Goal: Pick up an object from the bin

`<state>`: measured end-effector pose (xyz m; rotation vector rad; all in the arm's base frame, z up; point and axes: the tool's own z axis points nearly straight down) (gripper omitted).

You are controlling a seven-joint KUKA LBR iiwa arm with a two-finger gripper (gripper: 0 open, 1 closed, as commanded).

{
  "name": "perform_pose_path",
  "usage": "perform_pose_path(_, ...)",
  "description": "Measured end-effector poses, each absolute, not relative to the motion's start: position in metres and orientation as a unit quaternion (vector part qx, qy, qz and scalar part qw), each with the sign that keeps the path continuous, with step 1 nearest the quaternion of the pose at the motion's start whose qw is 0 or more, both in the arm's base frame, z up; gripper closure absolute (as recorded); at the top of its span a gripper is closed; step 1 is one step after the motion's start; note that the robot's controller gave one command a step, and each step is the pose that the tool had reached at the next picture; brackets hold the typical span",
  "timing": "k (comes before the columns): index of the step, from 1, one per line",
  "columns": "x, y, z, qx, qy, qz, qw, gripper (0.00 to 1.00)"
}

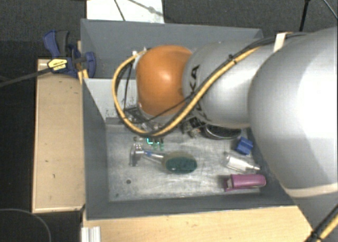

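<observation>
My gripper (150,140) hangs low over the left part of the bin floor, mostly covered by the orange dome above it. Just under it lies a small silvery metal piece (137,155); whether they touch I cannot tell. A dark green oval thing (181,163) with a thin pale stem toward the metal piece lies just right of the gripper, on the floor.
Toward the front right lie a purple, marker-like stick (244,181), a clear white tube (240,163) and a small blue piece (243,145). A dark round thing (219,130) sits half hidden under the arm, which spans the bin's right side.
</observation>
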<state>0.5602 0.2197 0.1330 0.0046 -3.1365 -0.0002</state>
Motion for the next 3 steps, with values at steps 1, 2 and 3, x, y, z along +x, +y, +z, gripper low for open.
perform_pose_path(1, 0.554, 0.153, 0.071, 0.127, -0.992, -0.001, -0.003, 0.0)
perform_pose_path(2, 0.556, 0.155, 0.074, 0.125, -0.992, -0.002, -0.006, 1.0)
perform_pose_path(3, 0.548, 0.131, 0.188, 0.165, -0.986, 0.0, -0.005, 1.0)
